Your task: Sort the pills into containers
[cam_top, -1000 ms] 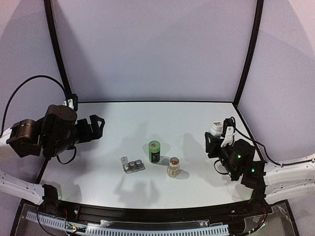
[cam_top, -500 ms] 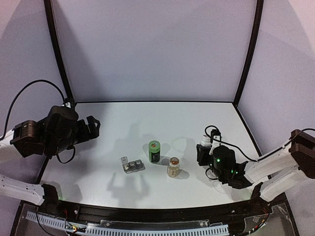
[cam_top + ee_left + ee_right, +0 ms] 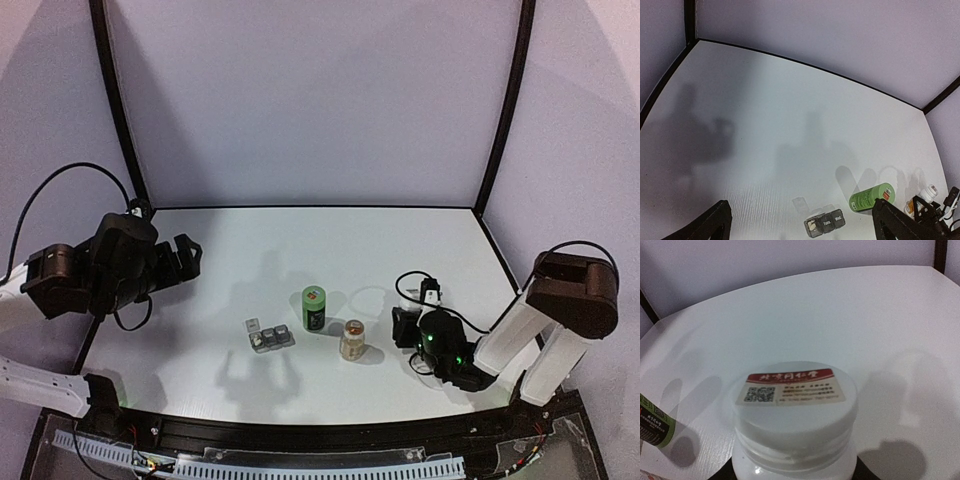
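**Q:** State of the jaws?

**Me:** Left jaws are released and spread wide, raised over the left side of the surface point(image 3: 400, 240), with nothing between them. Right jaws are clenched on the white bottle point(image 3: 795, 405), low over the right side. Its cap, with a red-banded label, fills my right wrist view. The cap is on.

**Q:** Where is the pill box?

**Me:** The pill box point(image 3: 268, 337) lies toward the front, left of centre, well apart from both jaws. The green bottle point(image 3: 314, 308) stands just behind and to the right of it. The tan bottle point(image 3: 352, 340) stands further right, between the box and my right jaws. In the left wrist view, one end lid of the box stands open. The other two lids carry lettering and look shut.

**Q:** Any pills sorted?

**Me:** None that I can see. The open compartment is too small in view to tell whether it holds anything. No loose pills show on the surface.

**Q:** Progress, then?

**Me:** My judgement is that it is early.
- **Done:** one bottle is in my grasp and one compartment is open.
- **Left:** uncap the white bottle, most likely with my left jaws. Tip pills into a compartment, then repeat for the green and tan bottles, whose caps both look on. Two lids remain to open.
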Robot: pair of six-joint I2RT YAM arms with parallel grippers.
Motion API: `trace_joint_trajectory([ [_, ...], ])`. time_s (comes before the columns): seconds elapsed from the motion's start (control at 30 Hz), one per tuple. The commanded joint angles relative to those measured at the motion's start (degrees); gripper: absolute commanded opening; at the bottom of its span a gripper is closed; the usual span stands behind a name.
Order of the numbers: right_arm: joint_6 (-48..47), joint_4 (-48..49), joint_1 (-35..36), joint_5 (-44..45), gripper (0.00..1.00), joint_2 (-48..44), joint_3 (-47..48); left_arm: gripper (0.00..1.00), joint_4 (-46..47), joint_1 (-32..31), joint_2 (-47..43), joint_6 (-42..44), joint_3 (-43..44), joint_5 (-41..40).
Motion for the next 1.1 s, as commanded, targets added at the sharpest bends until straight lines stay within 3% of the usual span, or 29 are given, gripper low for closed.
trace_joint_trajectory([
  [0.0, 1.25, 7.67, -0.47, -1.03, 0.27, 2.31, -0.98, 1.0, -1.17, 0.75, -0.23, 0.8, -0.66, 0.57],
  [0.3, 0.43, 3.6, -0.47, -1.83, 0.46, 0.09, -0.6, 1.0, 0.18, 1.36, 1.04, 2.02, -0.55, 1.15],
  [0.5, 0.03, -5.18, -0.39, -1.71, 0.59, -4.99, 1.21, 1.0, 1.11, 1.68, 1.3, 2.44, -0.73, 1.59],
  [0.83, -1.28, -10.04, -0.31, -2.66, 0.64, -9.6, 1.26, 1.0, 1.89, 1.85, 1.38, 1.55, -1.62, 2.39],
  [1.07, -2.72, -21.31, 0.33, -2.91, 0.97, -16.5, 3.95, 1.0, 2.18, 1.82, 0.88, 0.98, -2.22, 3.25],
])
